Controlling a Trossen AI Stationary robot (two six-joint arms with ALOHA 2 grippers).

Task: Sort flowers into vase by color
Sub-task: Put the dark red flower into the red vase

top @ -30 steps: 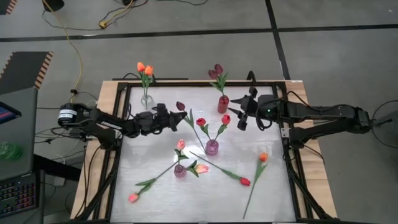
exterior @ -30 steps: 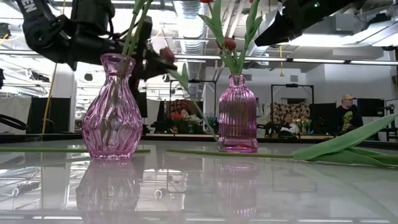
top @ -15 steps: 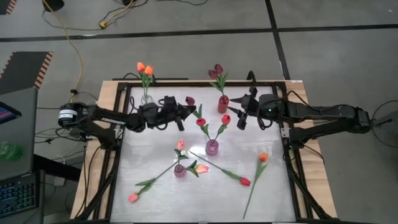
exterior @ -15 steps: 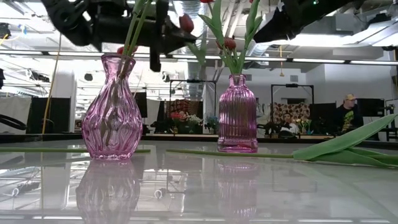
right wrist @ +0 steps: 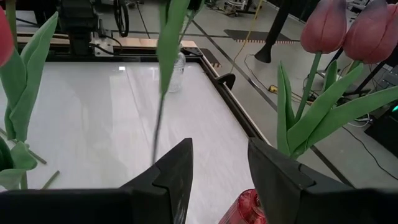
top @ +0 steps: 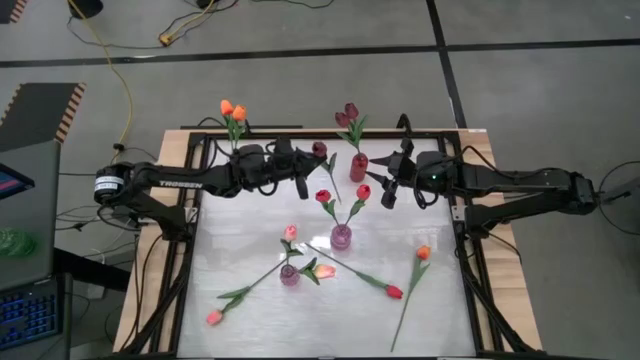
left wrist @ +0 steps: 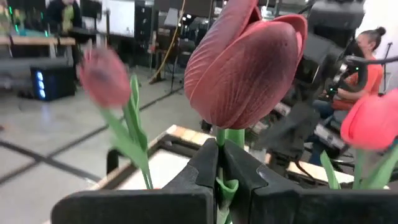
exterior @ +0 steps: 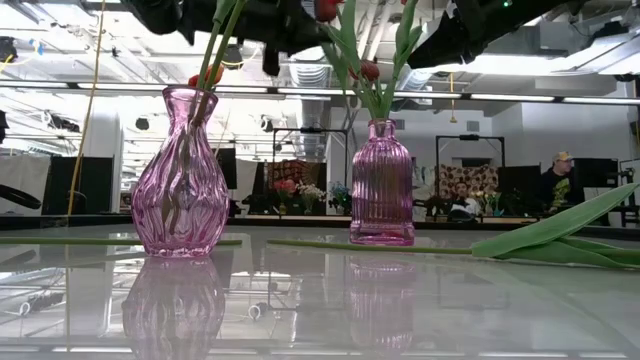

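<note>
My left gripper (top: 303, 168) is over the table's far middle, shut on a dark maroon tulip (left wrist: 245, 68). Its head (top: 319, 149) is just left of the red vase (top: 358, 167), which holds two maroon tulips (top: 347, 116). My right gripper (right wrist: 217, 163) hovers open just right of that vase, with nothing between its fingers. A clear vase (top: 236, 160) holds orange tulips. A pink vase (top: 341, 236) holds two red tulips, and a smaller pink vase (top: 290, 275) holds two pink ones. Several tulips lie flat on the tabletop, such as the orange one (top: 423, 253). My left gripper pinches the maroon tulip's green stem (left wrist: 222, 144) just below the head, between its two fingers (left wrist: 202, 169). The fingers come level from the table's left and lie across the stem. The head stands above them, and the stem and leaf (right wrist: 163, 93) hang below, clear of the table.
Loose tulips lie near the front: a pink-orange one (top: 325, 271), a red one (top: 394, 292) and a pink one (top: 214, 318). A black frame (top: 196, 215) rims the white tabletop. A person (exterior: 556, 180) sits in the room beyond.
My left gripper has risen and gone toward the far edge and the right, closing on the red vase. Its wrist has rolled. The maroon tulip has gone up with it, and its stem now hangs clear of the table.
</note>
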